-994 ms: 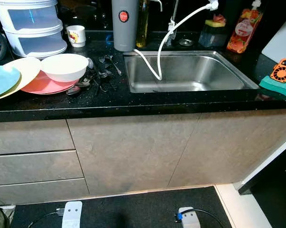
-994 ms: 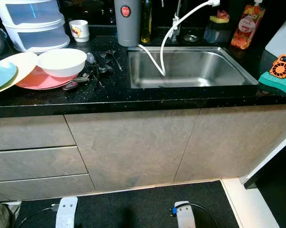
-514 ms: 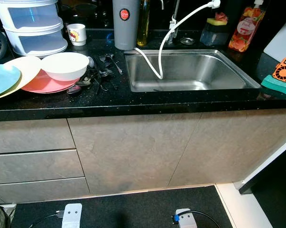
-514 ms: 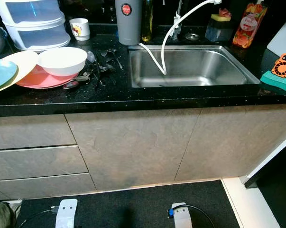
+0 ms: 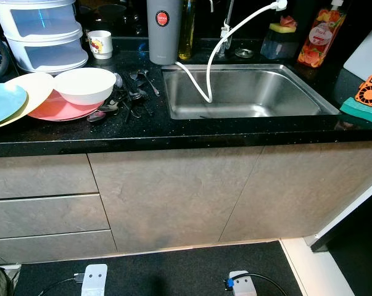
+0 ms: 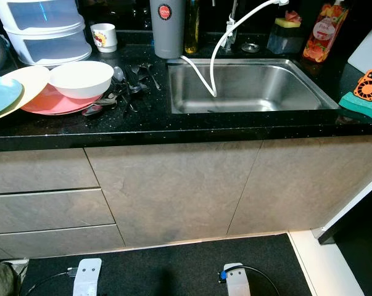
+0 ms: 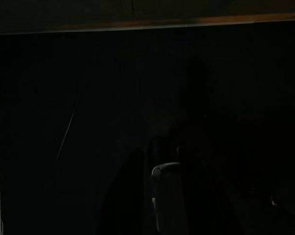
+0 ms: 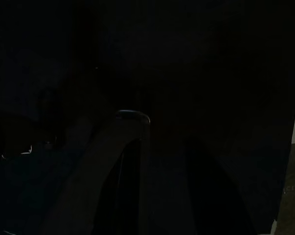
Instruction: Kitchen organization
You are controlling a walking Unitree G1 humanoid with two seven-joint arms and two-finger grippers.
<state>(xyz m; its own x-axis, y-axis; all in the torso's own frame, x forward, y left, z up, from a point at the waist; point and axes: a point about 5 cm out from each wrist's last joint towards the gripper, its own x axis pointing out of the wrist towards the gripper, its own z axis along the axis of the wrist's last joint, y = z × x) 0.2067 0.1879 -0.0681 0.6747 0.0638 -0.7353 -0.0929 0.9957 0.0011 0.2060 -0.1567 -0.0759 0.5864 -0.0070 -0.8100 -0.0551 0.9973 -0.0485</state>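
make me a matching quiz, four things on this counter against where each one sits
Things:
1. white bowl
2. mug
3. hose
4. sponge

Places:
A. hanging into the sink
B. counter's far right
C. on the pink plate
D. at the back, beside the drawer unit

Pairs: 1-C, 2-D, 3-A, 4-B

Home kitchen, black speckled countertop (image 5: 173,132), steel sink (image 5: 247,92) at one o'clock, stacked plates (image 5: 25,98) and bowl (image 5: 84,85) at ten o'clock

Grey cabinet doors (image 5: 173,197) and drawers (image 5: 44,213) under the table, plus a dark floor mat (image 5: 167,271) below me.
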